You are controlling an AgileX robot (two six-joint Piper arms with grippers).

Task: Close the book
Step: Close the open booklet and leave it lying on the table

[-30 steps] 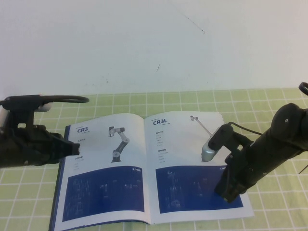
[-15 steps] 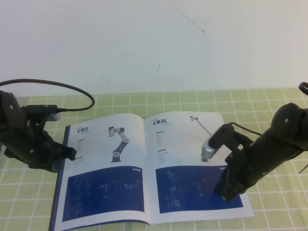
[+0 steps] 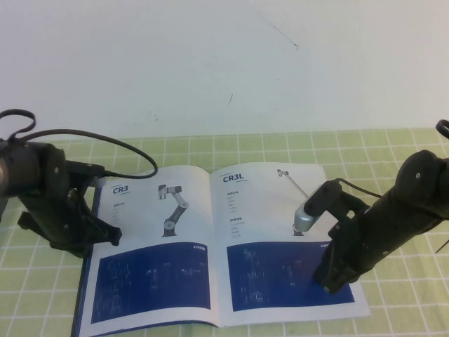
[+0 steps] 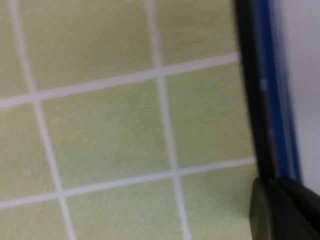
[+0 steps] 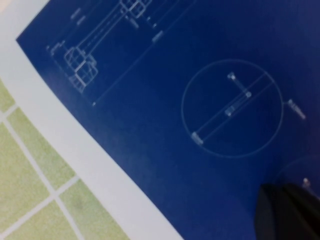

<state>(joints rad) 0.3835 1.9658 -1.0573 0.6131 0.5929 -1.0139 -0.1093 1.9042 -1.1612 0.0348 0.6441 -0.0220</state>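
An open book [image 3: 210,246] lies flat on the green checked cloth, its pages showing robot arms above dark blue drawings. My left gripper [image 3: 90,247] points down at the book's left edge; in the left wrist view its dark tip [image 4: 282,207] meets the blue cover edge [image 4: 277,100], fingers together. My right gripper [image 3: 330,284] stands on the blue area of the right page near the lower right corner. In the right wrist view its shut tip [image 5: 290,212] rests on the blue page [image 5: 200,100].
The green checked cloth [image 3: 407,309] surrounds the book, and a white wall rises behind the table. A black cable [image 3: 105,144] loops from the left arm over the cloth beside the book's upper left corner.
The left arm has swung in and tipped downward, bringing its gripper to the book's left edge. The right arm and the book have not moved.
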